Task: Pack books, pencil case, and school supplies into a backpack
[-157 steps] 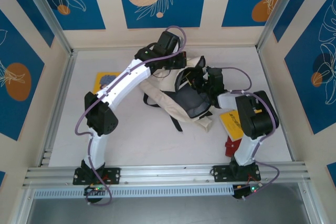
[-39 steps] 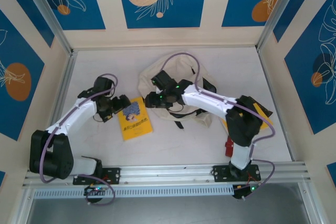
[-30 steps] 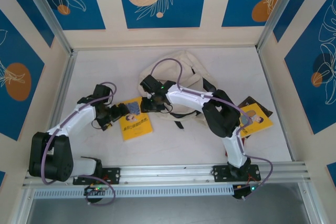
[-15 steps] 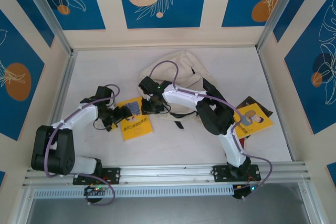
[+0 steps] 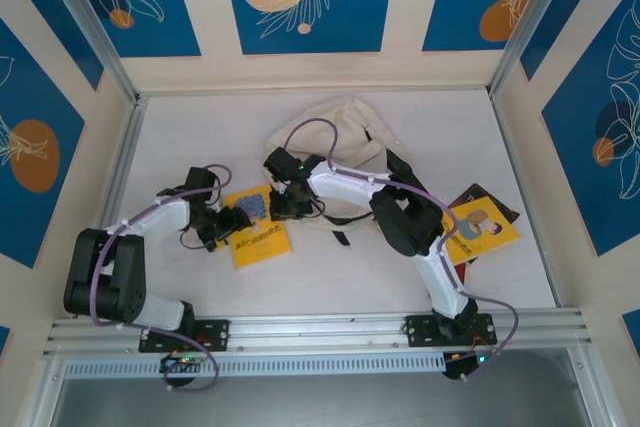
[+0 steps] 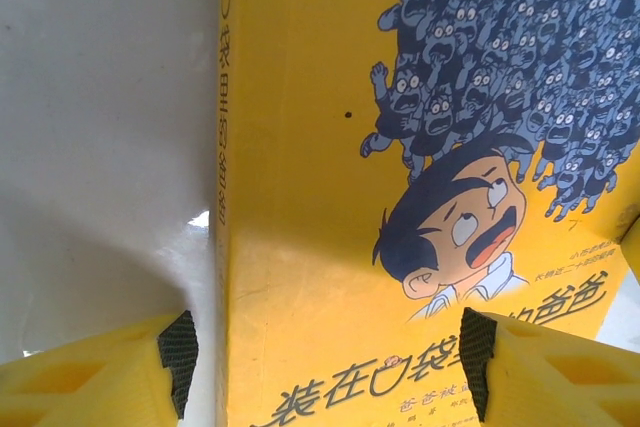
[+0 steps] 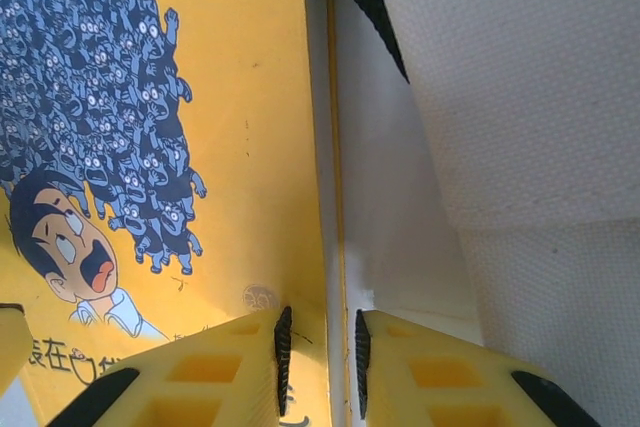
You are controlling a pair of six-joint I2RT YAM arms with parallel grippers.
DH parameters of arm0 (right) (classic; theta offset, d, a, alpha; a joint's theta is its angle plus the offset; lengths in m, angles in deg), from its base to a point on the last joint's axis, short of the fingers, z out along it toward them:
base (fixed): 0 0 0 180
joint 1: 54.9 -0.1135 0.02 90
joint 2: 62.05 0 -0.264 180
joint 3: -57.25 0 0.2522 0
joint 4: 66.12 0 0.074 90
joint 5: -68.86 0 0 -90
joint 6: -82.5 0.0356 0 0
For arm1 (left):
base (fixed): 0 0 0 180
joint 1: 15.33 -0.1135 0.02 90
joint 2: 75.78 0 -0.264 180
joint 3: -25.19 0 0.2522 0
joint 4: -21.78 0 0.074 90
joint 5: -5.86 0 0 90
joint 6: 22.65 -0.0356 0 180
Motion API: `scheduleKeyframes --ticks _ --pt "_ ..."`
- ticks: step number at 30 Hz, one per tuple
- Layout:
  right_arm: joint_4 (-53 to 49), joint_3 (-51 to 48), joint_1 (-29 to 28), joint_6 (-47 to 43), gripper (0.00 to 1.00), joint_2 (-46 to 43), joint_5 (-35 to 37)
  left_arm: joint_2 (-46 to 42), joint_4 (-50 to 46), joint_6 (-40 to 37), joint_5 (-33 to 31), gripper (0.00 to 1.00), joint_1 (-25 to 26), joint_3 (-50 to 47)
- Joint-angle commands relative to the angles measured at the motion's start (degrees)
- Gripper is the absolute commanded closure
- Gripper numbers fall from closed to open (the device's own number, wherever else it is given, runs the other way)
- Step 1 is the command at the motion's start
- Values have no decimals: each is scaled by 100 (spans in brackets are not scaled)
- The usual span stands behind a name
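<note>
Lying flat on the table [image 5: 200,127] left of centre in the top view, just beside the cream backpack [image 5: 345,127], the yellow book [image 5: 262,242] has the left gripper [image 6: 325,347] spread wide over its spine edge, while the right gripper [image 7: 320,342], jaws narrow, straddles the opposite edge, grip unclear.

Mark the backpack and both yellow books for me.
backpack [image 5: 368,125]: top view, cream upper fabric.
yellow book with grey-blue picture [image 5: 260,243]: top view, lower cover.
other yellow book [image 5: 490,228]: top view, cover middle.
</note>
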Motion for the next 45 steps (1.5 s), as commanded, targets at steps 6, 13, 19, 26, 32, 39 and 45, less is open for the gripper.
scheduleKeyframes --ticks 6,13,19,26,32,39,45 --pt "-104 75 -1 -51 75 218 -362 143 180 -198 461 34 -53 -67" --pt "72 -16 21 36 76 269 -693 -157 155 -284 1101 34 -48 86" --pt "273 -224 45 195 79 156 -539 -998 401 -322 1542 37 -49 154" --pt "425 -346 87 274 79 154 -633 -1087 1189 118 2130 38 -41 -229" --pt "436 -380 89 300 79 153 -640 -818 1694 786 2358 41 -44 -346" --pt "453 -422 105 318 79 127 -618 -838 1142 478 1828 48 -55 -137" --pt "535 -597 122 361 74 -108 -609 -825 746 229 1357 66 -45 -105"
